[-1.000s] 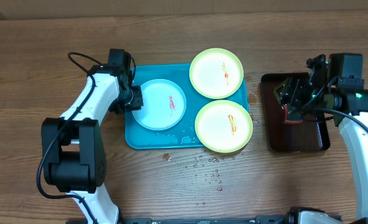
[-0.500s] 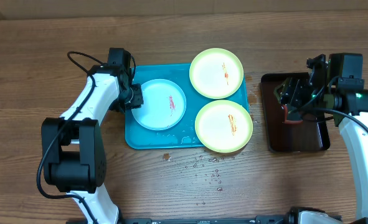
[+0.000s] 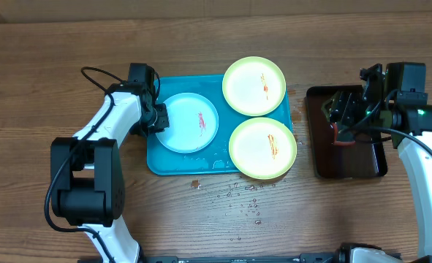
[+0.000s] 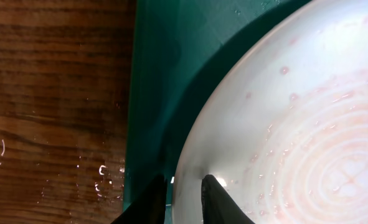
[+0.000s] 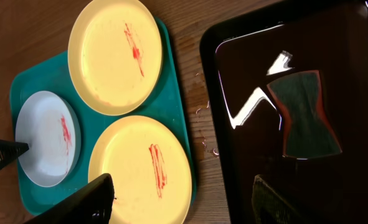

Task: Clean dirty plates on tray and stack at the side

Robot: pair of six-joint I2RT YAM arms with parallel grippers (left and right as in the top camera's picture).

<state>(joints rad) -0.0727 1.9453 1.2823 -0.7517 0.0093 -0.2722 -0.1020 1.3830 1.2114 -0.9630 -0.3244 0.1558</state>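
The turquoise tray holds three plates with red smears. The light-blue plate lies at its left, and two green-rimmed plates lie at the far right and the near right. My left gripper is at the blue plate's left edge. In the left wrist view its fingers are closing on the rim of the blue plate over the tray. My right gripper hangs open and empty over the dark tray. The right wrist view shows its wide-open fingers.
A dark glossy tray stands at the right with a sponge in it. Water drops lie on the wooden table in front of the turquoise tray. The two green plates overhang the tray's far and near rims.
My left arm has shifted very slightly at the blue plate's edge. The plates and my right arm have not moved.
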